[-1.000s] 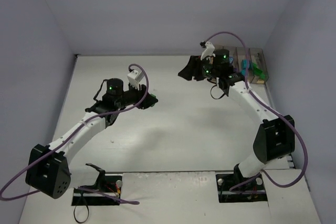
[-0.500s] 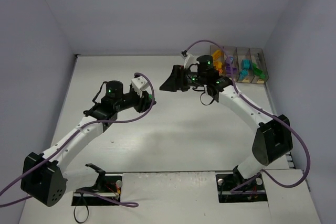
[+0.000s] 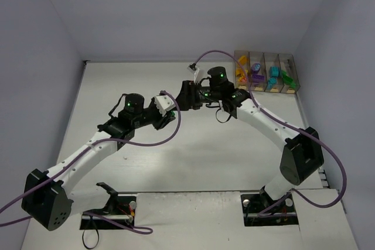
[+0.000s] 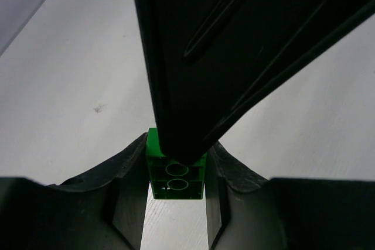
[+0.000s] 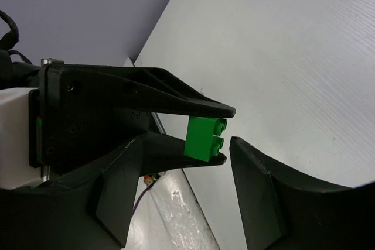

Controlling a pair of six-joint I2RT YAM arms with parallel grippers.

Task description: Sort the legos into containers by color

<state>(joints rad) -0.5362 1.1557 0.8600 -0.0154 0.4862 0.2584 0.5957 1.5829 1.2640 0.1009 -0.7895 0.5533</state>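
Since a second earlier, the right gripper (image 3: 186, 95) had been drawn away from the containers (image 3: 263, 57) toward the middle of the tabletop (image 3: 176, 162). The left gripper (image 3: 170, 114) had been carried rightward to meet it, so that the two were brought tip to tip. In the top view, the containers were seen at the far right corner of the tabletop, with sorted legos (image 3: 256, 75) lying inside: yellow in the leftmost bin, then purple, teal and green toward the right edge. The brick between the two grippers could hardly be made out from there. In the left wrist view, a green lego (image 4: 176, 181) was shown clenched between the two fingers of the left gripper (image 4: 176, 165), its hollow underside turned to the camera and bare tabletop (image 4: 76, 74) lying beyond it. A broad black finger (image 4: 234, 39) of the right gripper was laid across the upper part of that view, and the brick's top edge was covered by it. In the right wrist view, the same green lego (image 5: 204, 137) was seen grasped by the left gripper (image 5: 224, 133), its studs pointed toward one finger (image 5: 258, 185) of the right gripper (image 5: 190, 168), just beside it but apart. The right gripper's jaws were spread and released, with the brick and the left gripper's fingertips taken in between them.
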